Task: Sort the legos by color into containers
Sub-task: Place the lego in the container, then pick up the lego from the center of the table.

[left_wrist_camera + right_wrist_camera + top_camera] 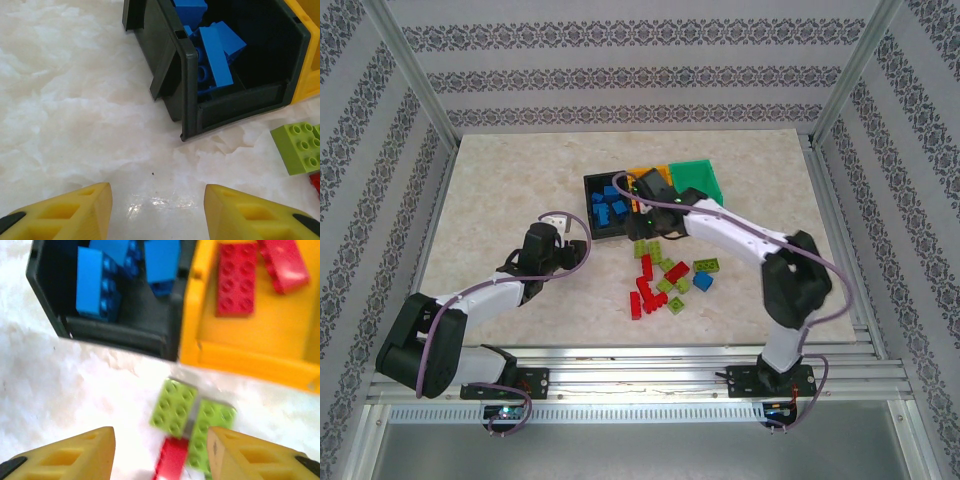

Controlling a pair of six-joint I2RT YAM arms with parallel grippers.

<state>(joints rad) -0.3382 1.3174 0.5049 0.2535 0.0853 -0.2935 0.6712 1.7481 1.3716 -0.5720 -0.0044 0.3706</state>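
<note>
Legos (665, 280) lie loose on the worktop (500, 190) just this side of the bins (588, 205), looking light, rigid and slick, so with your left hand (157, 190) and right hand (160, 435) both spread wide and empty, pinch the lime brick (174, 407) across its flat sides.

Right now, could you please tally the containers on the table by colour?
black bin: 1
orange-yellow bin: 1
green bin: 1
Total: 3
</note>
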